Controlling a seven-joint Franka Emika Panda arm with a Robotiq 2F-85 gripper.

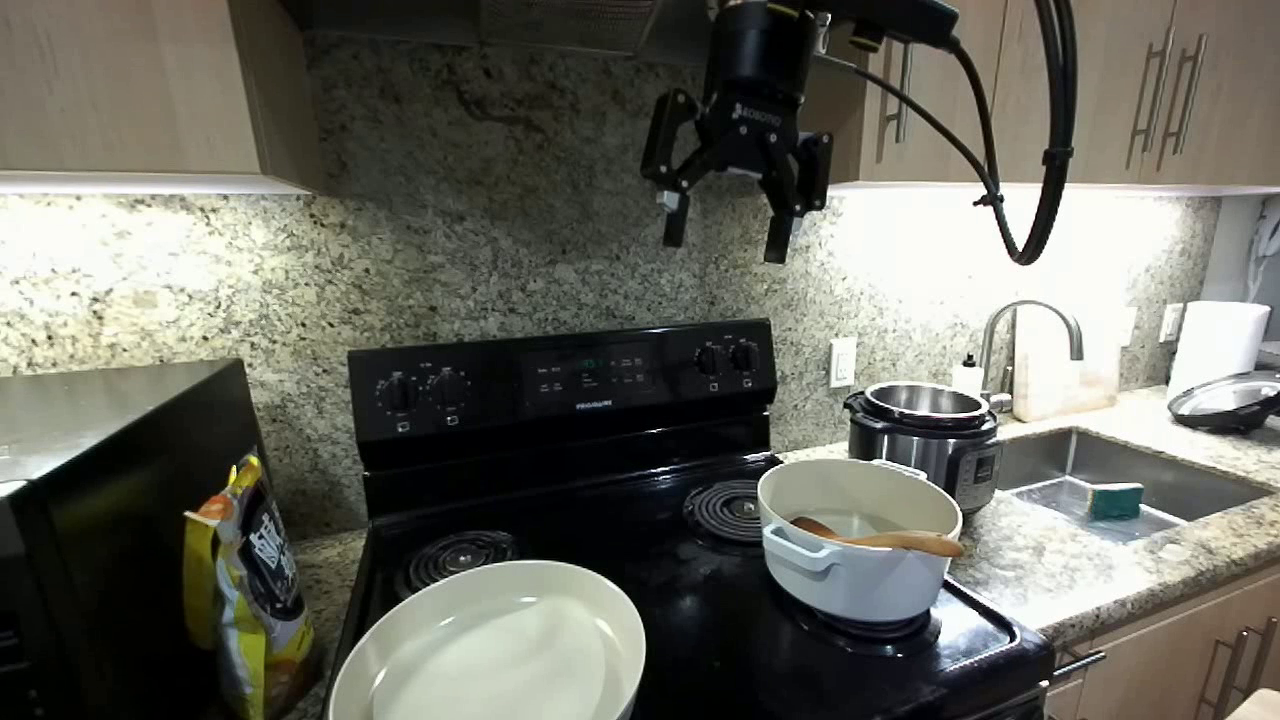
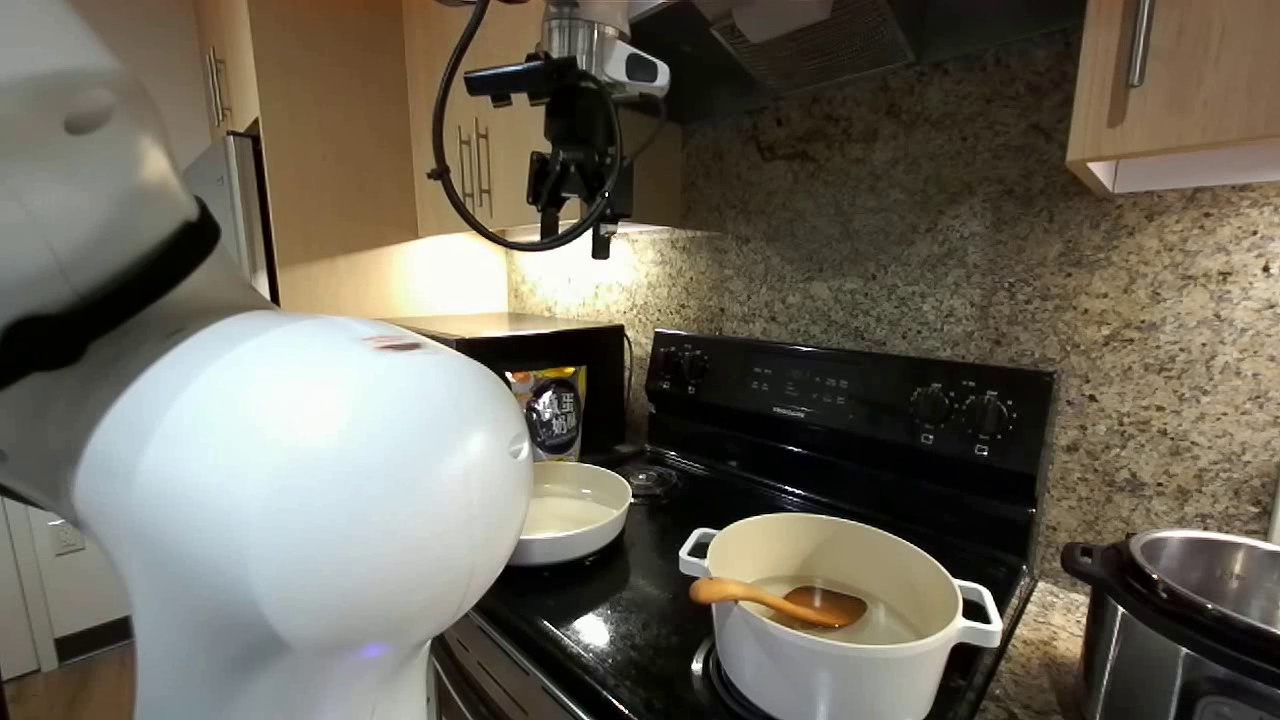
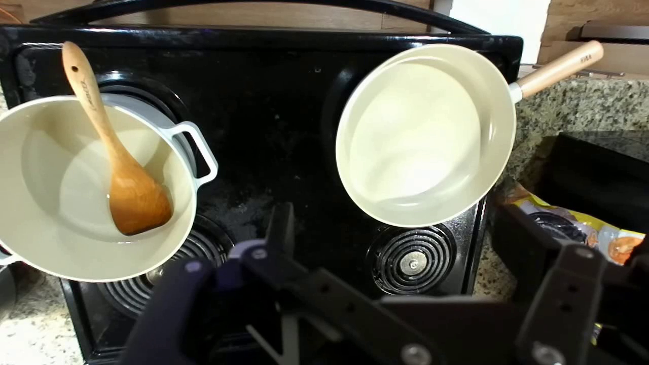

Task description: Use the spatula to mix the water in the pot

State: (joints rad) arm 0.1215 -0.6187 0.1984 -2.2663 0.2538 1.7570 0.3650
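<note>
Up high, your gripper (image 1: 727, 240) over the black stove (image 1: 700, 630), fingers (image 1: 676, 222) spread wide, holding nothing, spatula (image 3: 121, 162) leaning in the white pot (image 1: 865, 590), blade (image 3: 139, 208) in the water (image 2: 890, 612).

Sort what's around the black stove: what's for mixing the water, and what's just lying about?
For the job:
open black gripper
tan wooden spatula
round white two-handled pot

Lying about:
shallow round wooden-handled cream pan
glossy yellow printed bag
round steel-and-black multicooker

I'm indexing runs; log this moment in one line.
gripper: open, empty, above stove | pot: on burner, water inside | spatula: in pot, handle sticking out | status: not mixing
</note>
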